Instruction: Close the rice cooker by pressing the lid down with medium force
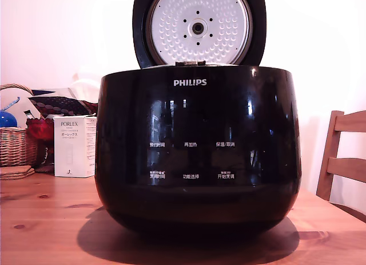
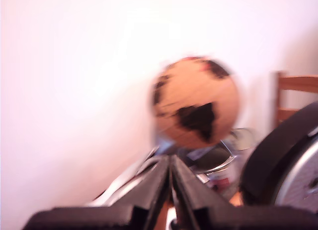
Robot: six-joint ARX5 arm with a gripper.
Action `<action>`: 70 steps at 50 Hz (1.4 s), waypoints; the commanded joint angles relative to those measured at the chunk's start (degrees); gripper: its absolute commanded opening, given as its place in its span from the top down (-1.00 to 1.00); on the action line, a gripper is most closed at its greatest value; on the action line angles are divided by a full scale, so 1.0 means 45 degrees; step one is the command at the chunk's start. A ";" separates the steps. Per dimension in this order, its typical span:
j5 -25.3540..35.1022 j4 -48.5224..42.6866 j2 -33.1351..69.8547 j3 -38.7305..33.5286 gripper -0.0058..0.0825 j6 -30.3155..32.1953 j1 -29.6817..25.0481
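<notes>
The rice cooker [image 1: 197, 150] is a large glossy black pot with a white PHILIPS logo and white button labels, standing on the wooden table and filling the middle of the exterior view. Its lid [image 1: 199, 27] stands open and upright behind the body, showing its dimpled silver-white inner plate. The arm does not show in the exterior view. In the blurred wrist view my gripper [image 2: 170, 163] has its two black fingers pressed together, shut on nothing. The lid's black rim and silver plate [image 2: 285, 173] sit beside the fingers, apart from them.
A white PORLEX box [image 1: 74, 146], a wicker basket [image 1: 17, 145] and cloth items lie on the table at the exterior view's left. A wooden chair [image 1: 343, 162] stands at its right. The wrist view shows an orange and black globe [image 2: 196, 108] against the wall.
</notes>
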 commanded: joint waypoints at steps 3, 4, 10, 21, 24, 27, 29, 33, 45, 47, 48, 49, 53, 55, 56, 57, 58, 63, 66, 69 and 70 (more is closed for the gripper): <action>0.0675 -0.0214 0.1044 0.0685 0.92 0.0821 0.0024; 0.0767 -0.0209 0.1185 0.0801 0.92 0.0884 0.0024; 0.1379 0.0019 0.2225 0.1579 0.92 0.1049 0.0015; 0.2395 0.0228 0.3628 0.2652 0.92 0.1239 -0.0311; 0.2526 0.0228 0.3934 0.2846 0.92 0.1239 -0.0466; 0.2531 0.0228 0.4143 0.2982 0.92 0.1239 -0.0675; 0.2531 0.0306 0.4255 0.2982 0.92 0.1239 -0.0855; 0.2531 0.0389 0.4415 0.2982 0.92 0.1239 -0.1195; 0.2463 0.0398 0.4707 0.2982 0.92 0.1345 -0.1894; 0.2390 0.0403 0.4828 0.2982 0.92 0.1355 -0.1977; 0.2317 0.0398 0.4877 0.2982 0.92 0.1379 -0.1996; 0.2312 0.0364 0.4915 0.2982 0.92 0.1379 -0.2021; 0.2273 0.0141 0.5022 0.2982 0.92 0.1418 -0.2103; 0.2147 0.0078 0.5085 0.2982 0.92 0.1661 -0.2132; 0.2035 0.0015 0.5085 0.2982 0.92 0.1666 -0.2132; 0.1923 -0.0029 0.5085 0.2982 0.92 0.1666 -0.2132; 0.1846 -0.0073 0.5085 0.2982 0.92 0.1685 -0.2137; 0.1477 -0.0355 0.5085 0.2982 0.92 0.2001 -0.2147; 0.1297 -0.0369 0.5085 0.2982 0.92 0.2001 -0.2142; 0.1243 -0.0461 0.5085 0.2982 0.92 0.2001 -0.2142; 0.1234 -0.0505 0.5085 0.2982 0.92 0.2001 -0.2137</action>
